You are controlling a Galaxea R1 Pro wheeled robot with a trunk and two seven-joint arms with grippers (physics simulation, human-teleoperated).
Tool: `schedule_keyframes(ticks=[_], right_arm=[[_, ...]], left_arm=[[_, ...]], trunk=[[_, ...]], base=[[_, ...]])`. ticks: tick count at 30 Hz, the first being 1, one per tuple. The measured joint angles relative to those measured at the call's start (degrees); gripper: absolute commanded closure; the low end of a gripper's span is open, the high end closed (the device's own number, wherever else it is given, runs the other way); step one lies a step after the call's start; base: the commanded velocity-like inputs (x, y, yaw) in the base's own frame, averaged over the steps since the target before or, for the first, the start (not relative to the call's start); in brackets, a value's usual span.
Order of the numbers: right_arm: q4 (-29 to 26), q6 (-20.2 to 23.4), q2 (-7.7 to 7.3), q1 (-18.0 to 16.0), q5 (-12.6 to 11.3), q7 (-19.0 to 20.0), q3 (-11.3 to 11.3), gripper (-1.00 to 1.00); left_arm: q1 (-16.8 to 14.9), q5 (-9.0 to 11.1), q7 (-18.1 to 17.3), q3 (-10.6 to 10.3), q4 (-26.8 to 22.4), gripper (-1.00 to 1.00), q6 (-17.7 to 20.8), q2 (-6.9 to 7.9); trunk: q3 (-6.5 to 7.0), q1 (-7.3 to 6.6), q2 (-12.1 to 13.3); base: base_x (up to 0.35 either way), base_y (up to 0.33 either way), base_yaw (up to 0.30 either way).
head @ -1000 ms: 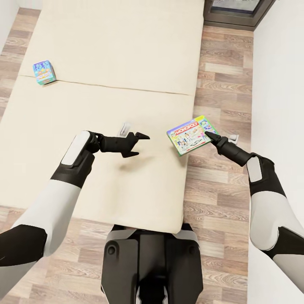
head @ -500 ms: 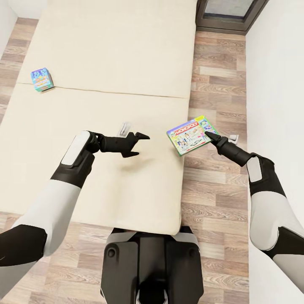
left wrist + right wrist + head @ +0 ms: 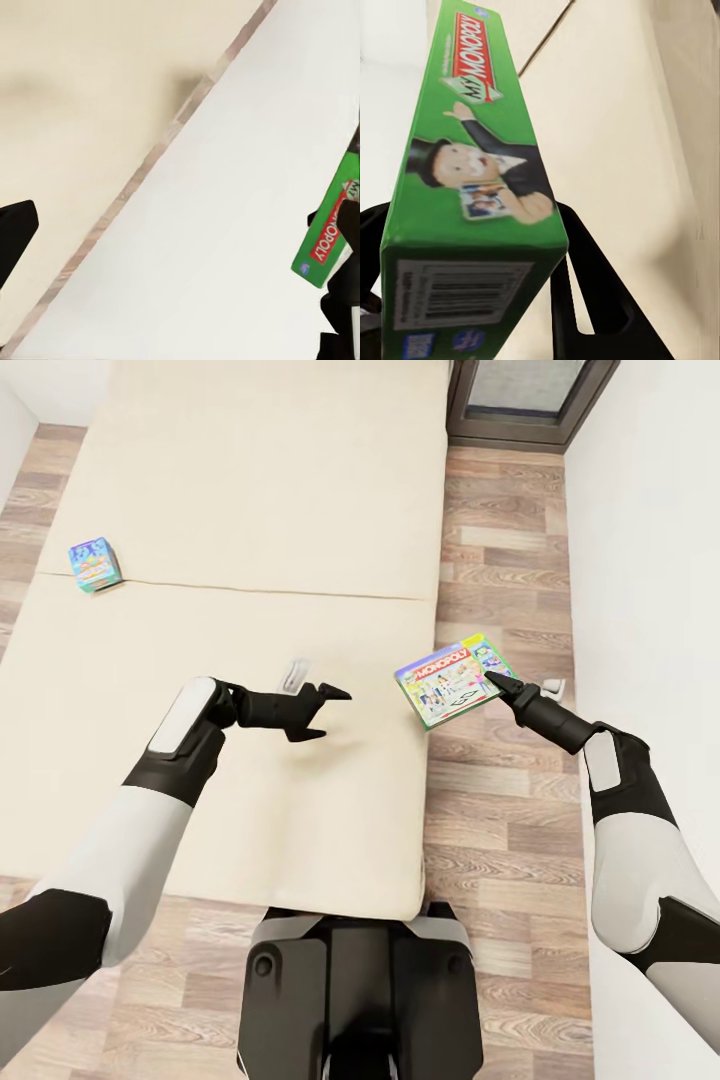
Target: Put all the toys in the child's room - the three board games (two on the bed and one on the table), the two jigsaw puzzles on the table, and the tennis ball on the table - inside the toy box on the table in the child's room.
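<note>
**Monopoly box held off the bed's edge, blue game left on the mattress**

Head view looks straight down on the bed (image 3: 230, 490), whose beige mattress takes up the upper left and centre of the frame. The right gripper (image 3: 492, 682), right of centre, is clamped on the corner of the Monopoly box (image 3: 452, 682); the box hangs tilted, its printed top facing up, over the mattress's right edge and the wood-plank floor (image 3: 500, 800). The left gripper (image 3: 325, 712) hovers over the middle of the mattress with its fingers spread and nothing between them. The blue board game (image 3: 95, 563) lies flat on the mattress at the upper left, well apart from both arms.

Right wrist view gives what the head view cannot: the Monopoly box (image 3: 480, 187) seen edge-on, its green side with the top-hatted figure, red logo and barcode end, and a dark finger (image 3: 585, 292) pressed against its side. Left wrist view catches the same green box (image 3: 330, 232) at the right edge of its frame, against the white wall (image 3: 225, 225).

A white wall (image 3: 650, 560) runs down the right side of the head view, and a dark-framed window (image 3: 525, 400) sits at the top right.
</note>
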Motion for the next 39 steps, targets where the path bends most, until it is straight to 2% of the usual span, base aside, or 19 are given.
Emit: schedule_keyframes(ticks=[6,15,21,31,39], right_arm=[[0.05,-0.03,0.0,0.0,0.01,0.0,0.01,1.0],[0.02,-0.04,0.05,0.0,0.01,-0.02,0.04,1.0],[0.03,-0.05,0.05,0.0,0.02,-0.06,0.06,1.0],[0.02,-0.07,0.07,0.06,0.06,-0.09,0.07,1.0],[0.03,-0.05,0.07,0.08,0.01,-0.09,0.07,1.0]], left_arm=[[0.0,-0.01,-0.01,-0.02,3.64,-1.0,0.02,0.12],[0.0,0.04,-0.03,-0.01,6.41,-1.0,0.02,0.16],[0.0,0.04,-0.04,-0.01,6.91,-1.0,0.01,0.21],[0.0,0.05,-0.04,0.02,7.02,-1.0,0.01,0.25],[0.0,0.09,-0.11,0.04,5.18,-1.0,0.0,0.23]], trunk=[[0.53,0.0,0.0],[1.32,0.0,0.0],[1.86,0.01,0.0],[2.75,0.03,0.0],[3.46,0.0,0.0]], base=[[0.0,0.0,-0.071],[0.0,0.0,-0.037],[-0.077,0.0,-0.01],[-0.251,0.0,-0.003],[-0.117,0.0,0.0]])
